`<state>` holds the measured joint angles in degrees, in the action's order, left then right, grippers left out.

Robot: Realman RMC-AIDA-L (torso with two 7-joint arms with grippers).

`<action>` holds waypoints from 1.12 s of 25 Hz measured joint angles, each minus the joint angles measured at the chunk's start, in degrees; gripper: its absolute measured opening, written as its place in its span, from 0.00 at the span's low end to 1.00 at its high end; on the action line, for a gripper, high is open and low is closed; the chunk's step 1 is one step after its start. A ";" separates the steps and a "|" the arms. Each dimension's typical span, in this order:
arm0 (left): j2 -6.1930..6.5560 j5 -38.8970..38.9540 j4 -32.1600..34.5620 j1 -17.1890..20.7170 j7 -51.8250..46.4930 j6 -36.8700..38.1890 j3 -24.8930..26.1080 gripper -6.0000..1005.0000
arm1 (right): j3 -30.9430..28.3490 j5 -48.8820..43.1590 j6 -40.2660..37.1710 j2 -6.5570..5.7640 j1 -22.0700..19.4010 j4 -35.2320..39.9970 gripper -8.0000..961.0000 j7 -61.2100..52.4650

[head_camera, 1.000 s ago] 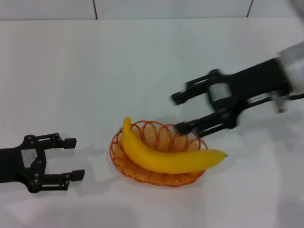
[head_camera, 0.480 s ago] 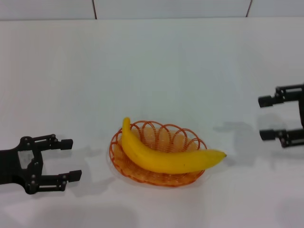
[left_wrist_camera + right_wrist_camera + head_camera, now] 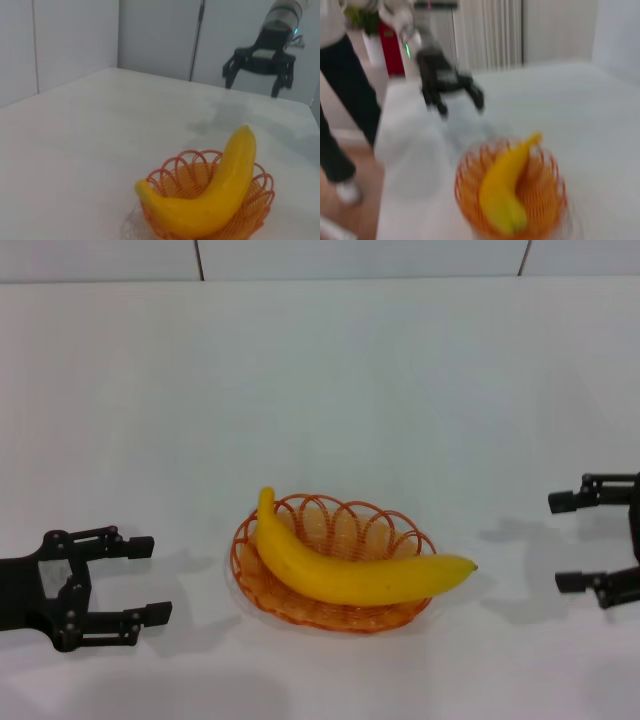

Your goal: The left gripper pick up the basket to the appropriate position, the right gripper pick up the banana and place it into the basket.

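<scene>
The yellow banana [image 3: 350, 574] lies across the orange wire basket [image 3: 325, 525] in the middle of the white table; its right end sticks out past the rim. Both also show in the left wrist view, banana [image 3: 220, 190] in basket [image 3: 172, 180], and in the right wrist view, banana [image 3: 507, 187] in basket [image 3: 547, 187]. My left gripper [image 3: 150, 578] is open and empty, low on the left, apart from the basket. My right gripper [image 3: 568, 542] is open and empty at the right edge, well away from the basket. Each gripper shows far off in the other wrist view: right [image 3: 257, 82], left [image 3: 457, 102].
The white table [image 3: 320, 390] stretches back to a tiled wall. In the right wrist view a person [image 3: 342, 95] stands beyond the table's left end, near a red object [image 3: 395, 55].
My right gripper has pulled away from the basket to the right edge and dropped lower. The banana stays in the basket. The left gripper has shifted slightly left.
</scene>
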<state>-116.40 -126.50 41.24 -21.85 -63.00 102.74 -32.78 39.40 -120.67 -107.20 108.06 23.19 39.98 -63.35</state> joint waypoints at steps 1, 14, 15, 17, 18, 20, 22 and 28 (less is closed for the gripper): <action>-0.01 0.00 -0.05 -0.08 0.01 0.00 0.00 0.81 | 0.01 -2.49 1.63 0.30 0.25 -0.24 0.79 0.51; -0.21 0.22 -0.29 -0.44 0.41 0.09 0.00 0.81 | -0.76 -6.41 8.60 3.22 1.03 -0.88 0.92 3.59; -0.22 0.24 -0.29 -0.45 0.43 0.09 0.00 0.81 | -0.77 -6.40 8.59 3.23 1.04 -0.95 0.92 3.59; -0.22 0.31 -0.29 -0.49 0.47 0.09 0.00 0.81 | -0.79 -6.40 8.59 3.24 1.05 -0.99 0.92 3.60; -0.23 0.37 -0.29 -0.49 0.49 0.08 0.00 0.81 | -0.79 -6.40 8.59 3.24 1.06 -1.01 0.92 3.61; -0.23 0.41 -0.29 -0.49 0.52 0.05 0.00 0.81 | -0.81 -6.40 8.59 3.25 1.07 -1.06 0.92 3.60; -0.23 0.42 -0.29 -0.49 0.56 0.04 0.00 0.81 | -0.82 -6.40 8.59 3.27 1.07 -1.08 0.92 3.57; -0.23 0.51 -0.29 -0.47 0.59 0.00 0.00 0.81 | -0.82 -6.41 8.41 3.30 1.07 -1.13 0.92 3.39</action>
